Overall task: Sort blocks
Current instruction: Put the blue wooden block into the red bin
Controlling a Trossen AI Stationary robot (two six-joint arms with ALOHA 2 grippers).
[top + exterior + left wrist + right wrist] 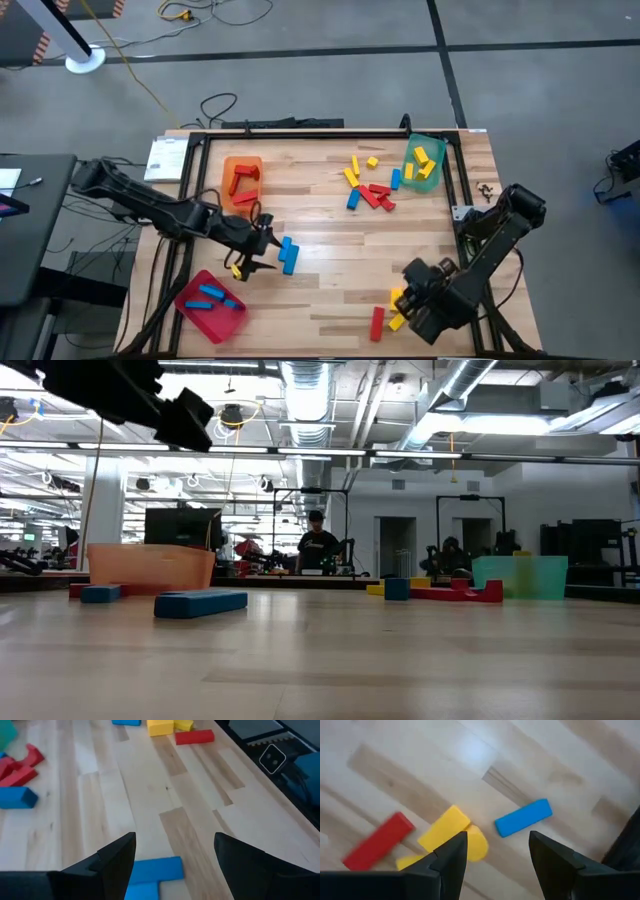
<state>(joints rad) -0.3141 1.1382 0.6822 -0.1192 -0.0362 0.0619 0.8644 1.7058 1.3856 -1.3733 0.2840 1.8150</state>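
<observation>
We judge the blocks light, rigid and smooth-sided, best taken across the short width at mid-length. The left gripper point(262, 245) stands open and empty above the bench point(330, 280), with two blue blocks point(289, 254) just beside and below its fingertips. The right gripper point(408, 300) is also open and empty, over a small cluster of a red block point(379, 841), yellow blocks point(451, 834) and a lone blue block point(523, 817). More blocks lie loose near the green tray point(424, 165).
</observation>
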